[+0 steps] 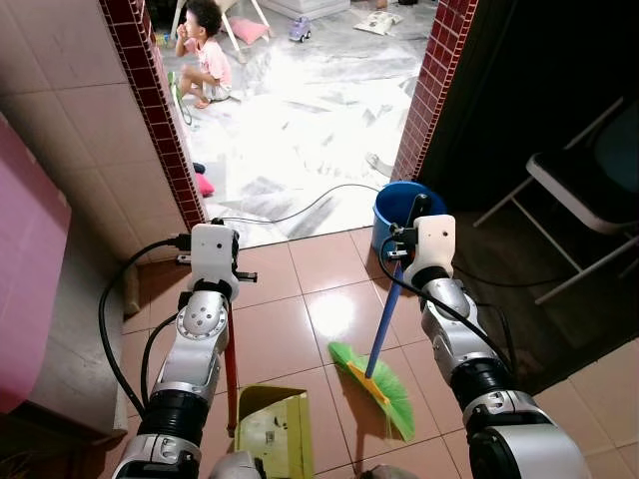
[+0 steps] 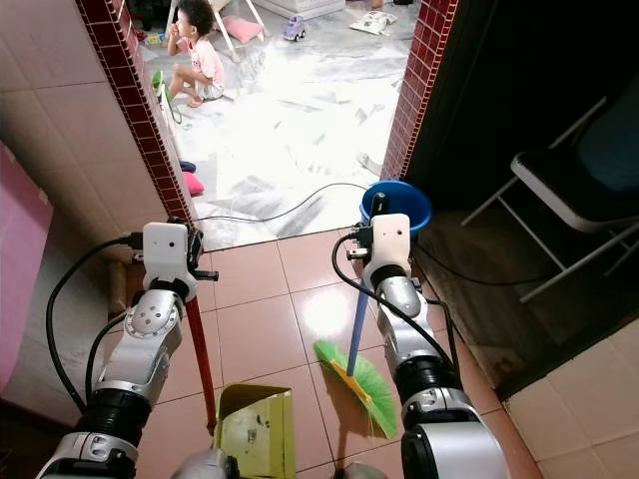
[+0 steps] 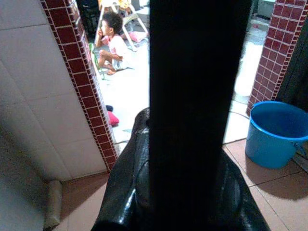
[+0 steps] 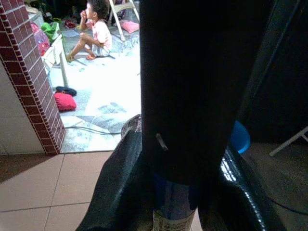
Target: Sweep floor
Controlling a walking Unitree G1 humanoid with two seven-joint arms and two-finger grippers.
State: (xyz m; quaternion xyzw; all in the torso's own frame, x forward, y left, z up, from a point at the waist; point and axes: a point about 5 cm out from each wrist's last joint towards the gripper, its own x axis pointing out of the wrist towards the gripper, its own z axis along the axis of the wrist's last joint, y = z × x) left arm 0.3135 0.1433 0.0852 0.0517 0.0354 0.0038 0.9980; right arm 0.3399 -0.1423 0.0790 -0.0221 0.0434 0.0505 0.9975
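In the left eye view, a broom [image 1: 383, 371] with a blue handle and green bristles is held by the right gripper [image 1: 399, 257], which is clenched on the handle near its top; the bristles rest on the reddish floor tiles [image 1: 290, 334] ahead of the robot. The red handle of a yellow dustpan [image 1: 273, 430] is held upright by the left gripper [image 1: 230, 289], with the pan lying on the tiles just left of the broom head. A blue bucket [image 1: 394, 212] is seen behind the right wrist, at a doorway framed by red brick pillars [image 1: 160, 110]. A black cable [image 1: 300, 211] is laid across the threshold. A person [image 1: 205, 55] is seated on the bright floor beyond. A folding chair [image 1: 589, 190] is placed at the right.

In the right eye view, the same layout is shown.

In the left wrist view, a black finger [image 3: 197, 96] is seen close up, with the bucket beyond it.

In the right wrist view, the blue handle is seen gripped between two black fingers [image 4: 192, 86].
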